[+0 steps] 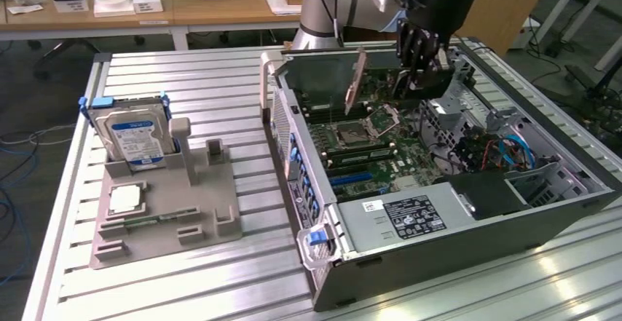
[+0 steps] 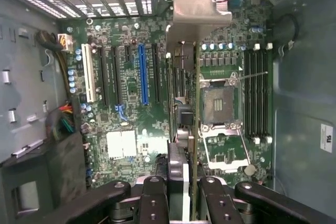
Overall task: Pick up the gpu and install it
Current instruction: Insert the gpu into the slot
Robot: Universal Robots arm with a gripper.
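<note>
A slatted metal table (image 1: 194,73) fills most of the exterior view. On it, taking the right half of the frame, lies an open computer case (image 1: 467,241) with its motherboard (image 1: 379,168) facing up. In the lower left of the frame sits a grey holder block (image 1: 209,190). A hard drive (image 1: 136,135) stands upright at its far end, and a small square processor chip (image 1: 127,199) lies flat nearer the front.

The gpu (image 1: 340,79) is in the upper middle of the exterior view, inside the far end of the case. It stands on edge, slightly tilted, above the motherboard. In the wrist view the gpu (image 2: 185,114) appears edge-on, between the long blue slot (image 2: 143,74) and the empty processor socket (image 2: 219,103), with its pale end bracket (image 2: 199,6) toward the case's rear wall. I cannot tell whether its edge sits in a slot.

The gripper (image 1: 420,73) reaches down into the case from the top of the exterior view. In the wrist view the gripper (image 2: 184,187) has a finger on each face of the card, clamped on the gpu.
</note>
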